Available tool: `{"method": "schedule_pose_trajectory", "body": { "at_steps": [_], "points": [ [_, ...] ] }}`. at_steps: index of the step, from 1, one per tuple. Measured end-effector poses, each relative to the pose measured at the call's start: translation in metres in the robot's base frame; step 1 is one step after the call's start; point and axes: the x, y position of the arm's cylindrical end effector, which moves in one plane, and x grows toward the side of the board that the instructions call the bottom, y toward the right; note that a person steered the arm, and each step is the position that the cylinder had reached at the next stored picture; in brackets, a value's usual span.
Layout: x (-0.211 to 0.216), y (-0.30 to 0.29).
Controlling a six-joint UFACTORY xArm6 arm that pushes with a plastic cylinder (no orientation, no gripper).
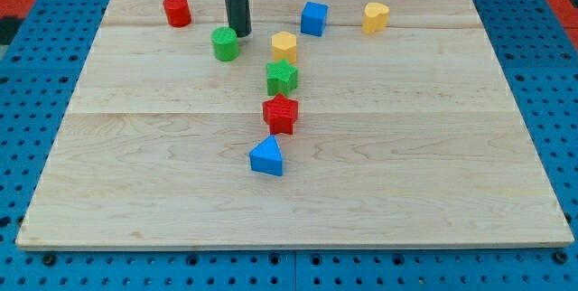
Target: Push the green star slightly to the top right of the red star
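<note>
The green star (282, 78) lies near the middle of the wooden board, just above the red star (281, 114), with a small gap between them. My tip (241, 32) stands at the view's upper left of the green star, right beside the green cylinder (225, 44) on its upper right side. The tip is well apart from both stars.
A yellow hexagonal block (284, 46) sits just above the green star. A blue triangle (267, 157) lies below the red star. A red cylinder (177, 10), a blue cube (313, 18) and a yellow heart-like block (376, 17) line the board's top.
</note>
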Motion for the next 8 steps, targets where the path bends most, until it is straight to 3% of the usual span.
{"method": "schedule_pose_trajectory", "body": {
  "at_steps": [1,3,6,7,8],
  "points": [
    [0.0,0.0],
    [0.069,-0.003],
    [0.077,0.073],
    [0.082,0.134],
    [0.11,0.149]
  ]
}}
